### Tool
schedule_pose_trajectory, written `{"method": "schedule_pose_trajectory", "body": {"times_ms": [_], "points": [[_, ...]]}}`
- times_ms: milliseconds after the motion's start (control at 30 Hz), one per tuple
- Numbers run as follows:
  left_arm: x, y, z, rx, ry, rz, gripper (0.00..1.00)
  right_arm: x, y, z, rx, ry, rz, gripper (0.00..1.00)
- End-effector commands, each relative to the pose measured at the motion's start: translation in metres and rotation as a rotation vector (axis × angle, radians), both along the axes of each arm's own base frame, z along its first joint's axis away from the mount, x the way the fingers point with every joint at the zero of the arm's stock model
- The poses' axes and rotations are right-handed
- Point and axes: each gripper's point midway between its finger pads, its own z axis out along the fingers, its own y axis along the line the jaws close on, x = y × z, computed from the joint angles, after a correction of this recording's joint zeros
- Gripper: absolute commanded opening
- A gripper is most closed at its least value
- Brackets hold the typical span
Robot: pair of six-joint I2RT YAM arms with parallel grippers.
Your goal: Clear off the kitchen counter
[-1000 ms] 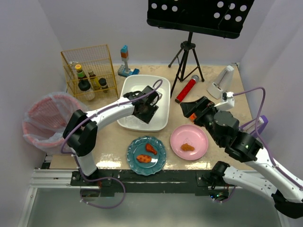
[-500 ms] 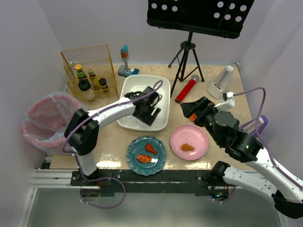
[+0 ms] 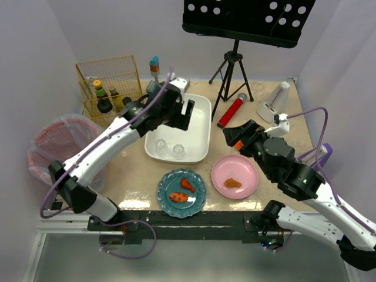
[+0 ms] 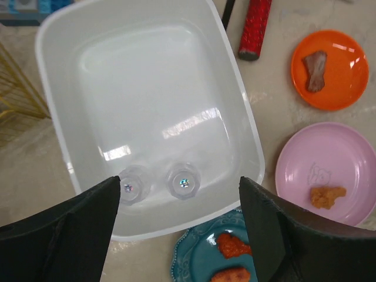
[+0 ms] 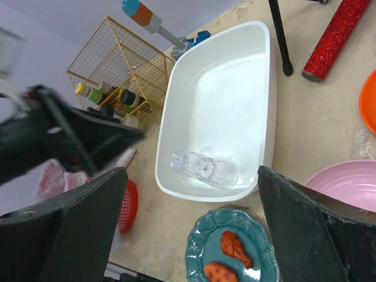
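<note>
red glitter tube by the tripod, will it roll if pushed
Likely yes: the red glitter tube lies on its side on the kitchen counter, so a sideways nudge probably rolls it. It looks stiff, and the rough glitter should aid grip.

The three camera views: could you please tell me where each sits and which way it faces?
Top external: above and behind, looking down on the kitchen counter; left claw and right claw show.
Left wrist: above the white tub, looking straight down at two glasses; its fingers fill the bottom corners.
Right wrist: beside the tub, looking slantwise at it; its fingers at the bottom corners.
Shared: both wrist views show tub and glasses.
</note>
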Motion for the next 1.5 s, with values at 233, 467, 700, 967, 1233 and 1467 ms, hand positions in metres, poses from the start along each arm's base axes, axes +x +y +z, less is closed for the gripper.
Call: {"method": "schedule_pose_trajectory", "body": {"times_ms": [233,467,700,967,1233,1467], "points": [[-0.019,0.163,0.075,0.145,-0.129,0.561,0.88,0.005,0.015,0.008,0.01,-0.031,0.043,0.98],[-0.049,0.241,0.044,0.388,-0.075,0.779,0.93,0.008,0.023,0.011,-0.024,-0.043,0.077,0.98],[-0.055,0.284,0.024,0.433,-0.001,0.897,0.92,0.012,0.028,0.012,-0.069,-0.051,0.092,0.98],[-0.044,0.294,0.002,0.38,0.058,0.884,0.74,0.011,0.033,0.004,-0.066,-0.042,0.118,0.98],[-0.042,0.285,-0.027,0.366,0.119,0.841,0.61,0.011,0.034,0.003,-0.066,-0.042,0.118,0.98],[-0.043,0.281,-0.044,0.37,0.161,0.809,0.48,0.012,0.037,0.001,-0.061,-0.04,0.126,0.98]]}}
